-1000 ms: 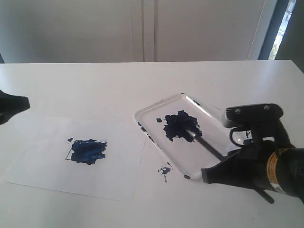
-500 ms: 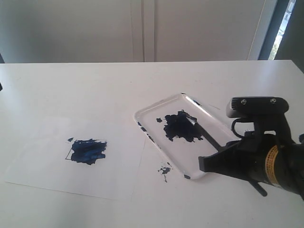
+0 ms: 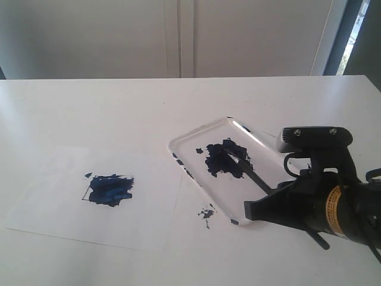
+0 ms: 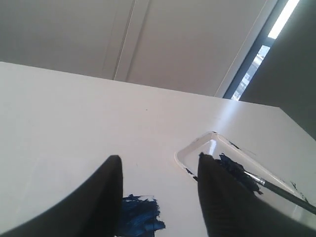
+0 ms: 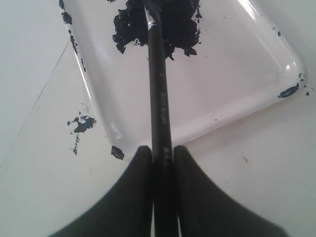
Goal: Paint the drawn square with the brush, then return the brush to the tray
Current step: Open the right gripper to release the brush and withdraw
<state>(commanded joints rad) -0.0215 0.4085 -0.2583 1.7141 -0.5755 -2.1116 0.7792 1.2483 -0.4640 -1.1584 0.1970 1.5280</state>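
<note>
The drawn square (image 3: 109, 189) is smeared with dark blue paint on the white paper sheet (image 3: 59, 202); it also shows between the left fingers (image 4: 140, 222). The glossy white tray (image 3: 196, 140) lies to its right, with a dark blue blot (image 3: 221, 158). My right gripper (image 3: 253, 211) (image 5: 162, 150) is shut on the black handle of the brush (image 3: 256, 182) (image 5: 158, 89) outside the tray's near rim. The brush slants over the tray (image 5: 237, 74) with its tip in the blot (image 5: 158, 24). My left gripper (image 4: 159, 158) is open, holds nothing, and hangs above the paper.
Blue paint flecks (image 3: 206, 212) mark the table beside the tray's near corner, and more dot the tray rim (image 5: 289, 91). The white table (image 3: 119, 113) runs back to a pale wall. The left gripper does not show in the exterior view.
The left gripper has left the exterior view at the left. The right gripper lifted the brush tip toward the tray's back, then brought it down into the blot again.
</note>
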